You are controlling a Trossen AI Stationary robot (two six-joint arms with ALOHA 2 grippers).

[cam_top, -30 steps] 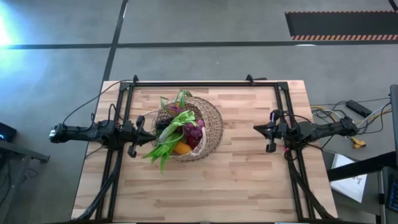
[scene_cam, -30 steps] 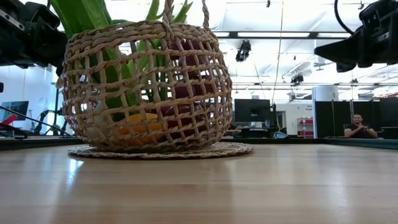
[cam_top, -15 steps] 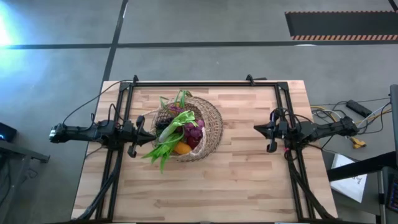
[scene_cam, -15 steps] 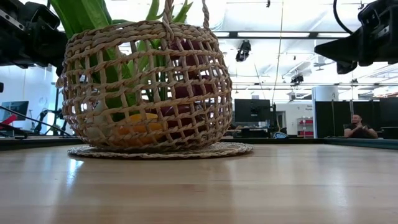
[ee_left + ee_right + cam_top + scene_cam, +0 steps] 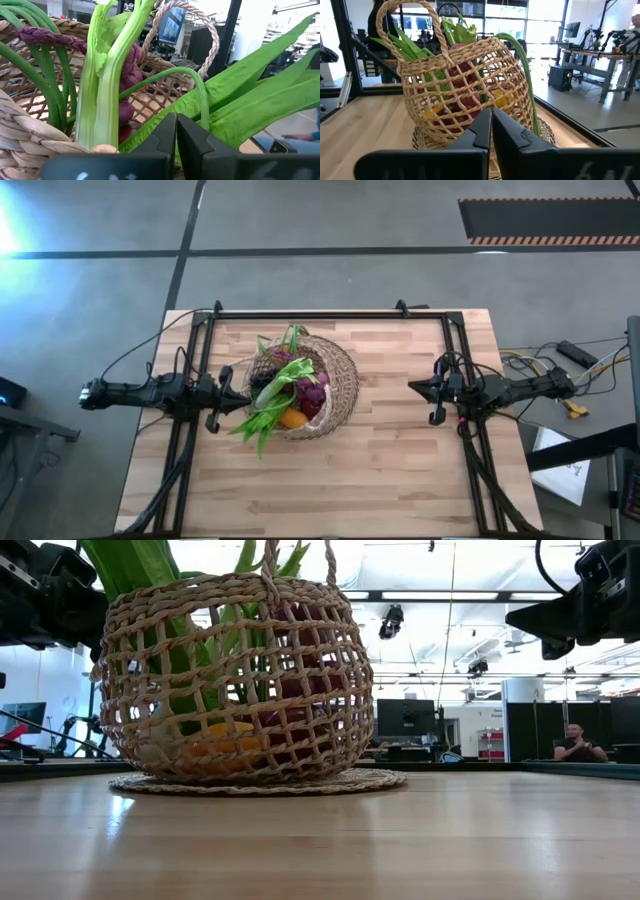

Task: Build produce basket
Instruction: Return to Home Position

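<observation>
The pale wicker basket (image 5: 338, 378) stands upright on a flat woven mat (image 5: 330, 781) left of the table's middle. It holds the produce: long green leaves (image 5: 268, 416) that hang over its near-left rim, a white-green leek (image 5: 107, 85), purple and pink-red bunches (image 5: 313, 390) and an orange piece (image 5: 292, 418). My left gripper (image 5: 243, 395) is shut and raised beside the basket's left rim, close to the leaves (image 5: 250, 95). My right gripper (image 5: 410, 387) is shut and hovers well to the right of the basket (image 5: 465, 80), pointing at it. My left gripper (image 5: 176, 122) stands level with its shut fingers right in front of the overhanging green leaves. Whether the fingers touch them I cannot tell.
Black frame rails (image 5: 330, 315) run along the table's far, left and right sides. Bare wooden table top (image 5: 330, 480) lies near and to the right of the basket. Beyond the table, a person (image 5: 574, 740) sits far off in the room.
My right gripper has risen a little, still shut. The basket and the produce have stayed where they were.
</observation>
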